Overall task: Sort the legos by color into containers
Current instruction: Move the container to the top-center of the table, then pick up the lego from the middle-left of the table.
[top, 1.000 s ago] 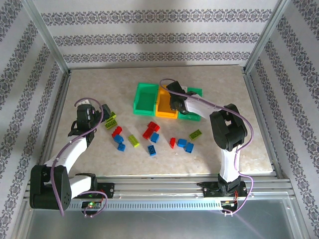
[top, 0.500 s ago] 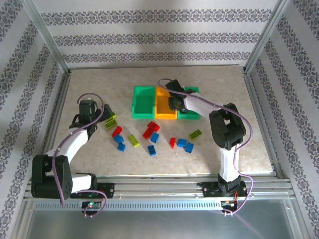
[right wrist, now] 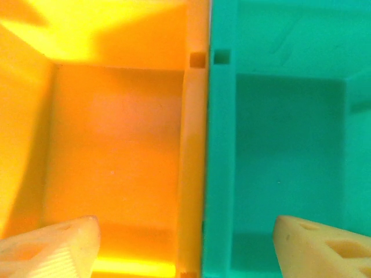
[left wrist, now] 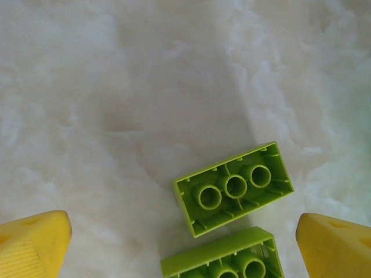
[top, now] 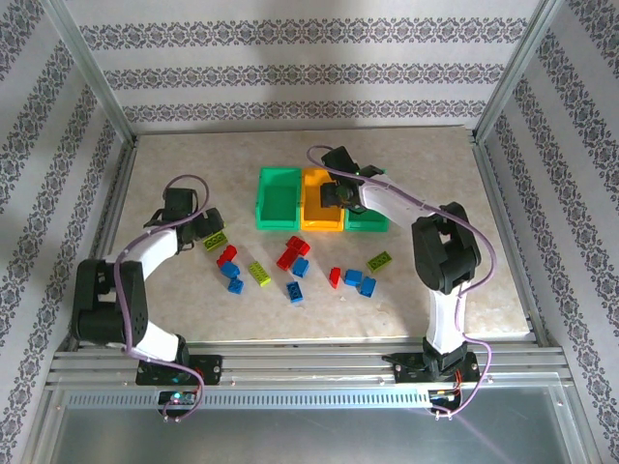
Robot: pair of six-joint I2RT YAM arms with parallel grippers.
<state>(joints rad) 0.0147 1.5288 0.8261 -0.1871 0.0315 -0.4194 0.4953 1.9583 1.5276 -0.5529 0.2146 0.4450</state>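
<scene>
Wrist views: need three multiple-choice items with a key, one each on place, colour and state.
1. Where is the right gripper relative to the orange plastic bin and the green plastic bin beside it?
A. wholly over the orange one
B. astride their shared wall
C. wholly over the green one

2. What colour are the two small plastic bricks below the left gripper?
A. red
B. blue
C. yellow-green

3. How does the upper brick lie?
A. studs up
B. hollow underside up
C. on end

Key:
1 B, one finger hangs over each bin, with the wall between them.
2 C, both are lime-coloured.
3 B, its round inner tubes face the camera.
</scene>
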